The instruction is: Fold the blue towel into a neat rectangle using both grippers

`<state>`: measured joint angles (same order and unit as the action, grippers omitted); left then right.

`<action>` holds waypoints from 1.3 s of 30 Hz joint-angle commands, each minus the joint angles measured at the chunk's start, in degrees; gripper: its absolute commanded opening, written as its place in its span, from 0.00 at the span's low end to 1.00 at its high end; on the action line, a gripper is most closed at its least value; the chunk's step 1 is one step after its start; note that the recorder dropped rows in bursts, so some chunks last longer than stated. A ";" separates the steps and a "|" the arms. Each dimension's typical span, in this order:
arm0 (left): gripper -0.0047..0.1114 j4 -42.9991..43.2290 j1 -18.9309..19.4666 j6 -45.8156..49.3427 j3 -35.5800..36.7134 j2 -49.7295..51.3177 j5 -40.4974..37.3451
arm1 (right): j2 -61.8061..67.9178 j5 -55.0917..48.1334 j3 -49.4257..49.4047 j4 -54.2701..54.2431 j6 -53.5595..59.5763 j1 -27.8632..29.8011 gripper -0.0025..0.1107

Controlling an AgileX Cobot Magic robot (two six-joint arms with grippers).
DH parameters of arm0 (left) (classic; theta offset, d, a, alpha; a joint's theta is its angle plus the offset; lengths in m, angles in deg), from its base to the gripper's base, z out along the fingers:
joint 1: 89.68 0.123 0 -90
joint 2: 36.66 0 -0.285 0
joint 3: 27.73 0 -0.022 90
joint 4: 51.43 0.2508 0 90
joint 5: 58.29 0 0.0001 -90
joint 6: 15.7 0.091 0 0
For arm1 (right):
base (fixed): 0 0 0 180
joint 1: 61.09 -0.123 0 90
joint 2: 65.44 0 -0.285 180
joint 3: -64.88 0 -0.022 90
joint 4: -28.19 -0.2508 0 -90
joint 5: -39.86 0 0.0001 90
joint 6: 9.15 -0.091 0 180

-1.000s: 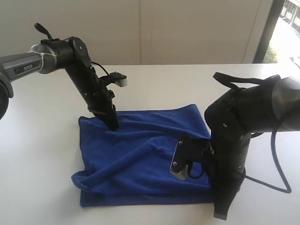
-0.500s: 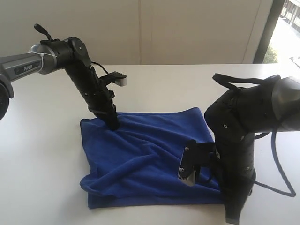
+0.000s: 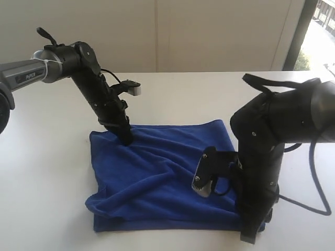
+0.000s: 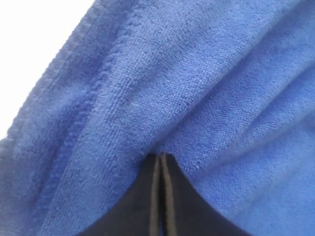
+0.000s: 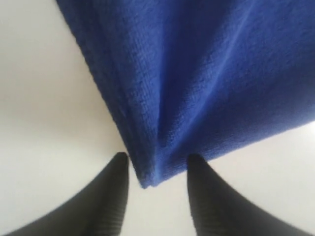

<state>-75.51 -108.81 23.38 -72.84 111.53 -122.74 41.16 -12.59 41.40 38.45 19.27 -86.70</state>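
The right gripper (image 5: 157, 158) stands at the near right corner of the blue towel (image 3: 157, 180), pointing down to the white table (image 3: 47, 198). Its two black fingers (image 5: 114, 196) are apart, and the corner of the towel lies in the gap between them, on the table surface. At this corner more than one layer of cloth is seen along the edge. Whether the fingers touch the cloth I cannot tell with certainty; they do not squeeze it.

The towel lies on the table between the two arms, roughly in a rectangle but not flat. Long wrinkles run across it, and at the near left corner the cloth bulges up in a loose fold (image 3: 99, 201). The right arm (image 3: 267, 141) rises over the right edge of the towel, and its grey camera block (image 3: 203, 180) hangs above the cloth.

At the far left corner of the towel the left gripper (image 4: 161, 158) comes down at a slant. Its fingers are pressed together with only a thin line between them, and the creases of the cloth run together at the tips, so it pinches the towel there.

Behind the towel the table is bare up to a pale wall (image 3: 209, 31), and a window (image 3: 320, 31) shows at the far right.
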 commanded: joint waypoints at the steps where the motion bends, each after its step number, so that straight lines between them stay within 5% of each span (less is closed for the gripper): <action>1: 0.04 -0.87 0.13 0.26 -1.30 -1.62 -3.87 | -3.95 1.74 2.24 -0.60 -0.41 0.50 0.48; 12: 0.04 4.30 4.18 -3.06 -2.98 -10.51 -5.51 | -12.34 13.84 5.75 -17.12 -0.58 0.50 0.47; 17: 0.04 4.71 8.95 -8.51 -2.02 -9.77 -5.51 | -10.34 17.35 5.75 -17.75 -0.67 1.89 0.30; 21: 0.04 -2.54 10.54 -7.47 0.10 -9.77 -5.51 | -6.36 20.49 8.94 -18.56 -0.81 9.28 0.23; 24: 0.04 -9.32 9.89 -4.16 0.81 -10.02 -5.51 | -1.86 16.20 15.29 -20.70 0.33 15.11 0.20; 31: 0.04 -5.42 7.52 -1.68 4.80 -14.42 -5.51 | 11.39 -2.93 35.58 -32.81 14.92 24.26 0.15; 37: 0.04 -4.76 7.52 1.22 16.94 -22.13 -5.25 | 22.24 -9.46 50.04 -33.38 15.39 26.77 0.17; 39: 0.04 -3.57 7.52 0.79 23.14 -25.35 1.72 | 25.32 -13.56 54.32 -35.36 16.19 26.77 0.21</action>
<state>-80.10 -101.08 23.77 -56.81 90.49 -122.85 63.04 -21.11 90.92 5.49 33.86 -60.44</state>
